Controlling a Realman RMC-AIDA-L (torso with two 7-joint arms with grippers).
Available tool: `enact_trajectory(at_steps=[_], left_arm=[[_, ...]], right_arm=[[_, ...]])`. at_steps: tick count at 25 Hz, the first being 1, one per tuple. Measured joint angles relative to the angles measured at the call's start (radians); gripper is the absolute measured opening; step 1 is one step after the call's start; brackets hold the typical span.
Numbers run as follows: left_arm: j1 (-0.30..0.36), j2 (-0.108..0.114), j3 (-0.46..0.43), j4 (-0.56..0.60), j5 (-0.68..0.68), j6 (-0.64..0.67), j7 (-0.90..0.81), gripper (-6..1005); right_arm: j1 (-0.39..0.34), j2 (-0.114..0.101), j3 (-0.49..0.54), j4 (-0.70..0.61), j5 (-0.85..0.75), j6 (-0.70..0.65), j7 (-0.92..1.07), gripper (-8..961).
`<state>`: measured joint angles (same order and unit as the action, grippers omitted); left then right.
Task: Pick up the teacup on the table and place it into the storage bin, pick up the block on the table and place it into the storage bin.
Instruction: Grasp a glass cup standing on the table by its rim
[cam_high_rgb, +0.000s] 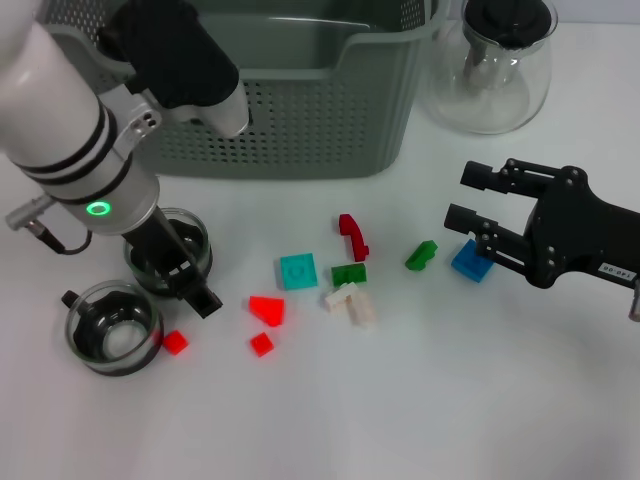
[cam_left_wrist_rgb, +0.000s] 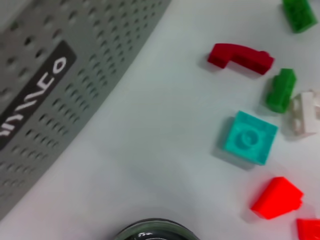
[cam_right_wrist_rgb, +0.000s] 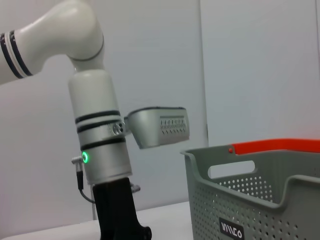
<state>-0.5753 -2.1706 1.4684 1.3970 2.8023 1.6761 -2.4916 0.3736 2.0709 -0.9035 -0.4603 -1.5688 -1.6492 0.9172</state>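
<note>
Two glass teacups stand at the table's left: one (cam_high_rgb: 168, 250) under my left gripper (cam_high_rgb: 190, 280), the other (cam_high_rgb: 112, 328) nearer the front. The left gripper reaches down at the rim of the farther cup, which stands on the table; that cup's rim shows in the left wrist view (cam_left_wrist_rgb: 152, 231). Several blocks lie mid-table: a teal one (cam_high_rgb: 298, 271), a red wedge (cam_high_rgb: 267, 310), a dark red curved one (cam_high_rgb: 351, 236) and a blue one (cam_high_rgb: 470, 262). My right gripper (cam_high_rgb: 468, 197) is open and empty, high above the table. The grey-green storage bin (cam_high_rgb: 300, 110) stands behind.
A clear glass carafe (cam_high_rgb: 490, 65) with a black lid stands right of the bin. Green blocks (cam_high_rgb: 349, 273) (cam_high_rgb: 422, 255), white blocks (cam_high_rgb: 351, 305) and small red cubes (cam_high_rgb: 175, 342) (cam_high_rgb: 261, 344) lie around. The bin's wall with its label shows in the left wrist view (cam_left_wrist_rgb: 60, 100).
</note>
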Motion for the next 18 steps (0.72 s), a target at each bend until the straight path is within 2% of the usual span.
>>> enact_trajectory(at_steps=[6,11,18], left_arm=[[-0.002,0.000,0.009,-0.050,-0.003,0.006,-0.011,807],[0.000,-0.002,0.007,-0.032,-0.049,0.055,-0.015,802],[-0.019,-0.001,0.030,-0.068,-0.028,0.028,-0.068,795]], right_arm=[[-0.002,0.000,0.000,-0.001,0.000,-0.001,0.001,504],[-0.004,0.000,0.000,-0.001,-0.001,-0.002,0.002,504],[-0.006,-0.001,0.000,0.002,0.000,-0.002,0.004,505]])
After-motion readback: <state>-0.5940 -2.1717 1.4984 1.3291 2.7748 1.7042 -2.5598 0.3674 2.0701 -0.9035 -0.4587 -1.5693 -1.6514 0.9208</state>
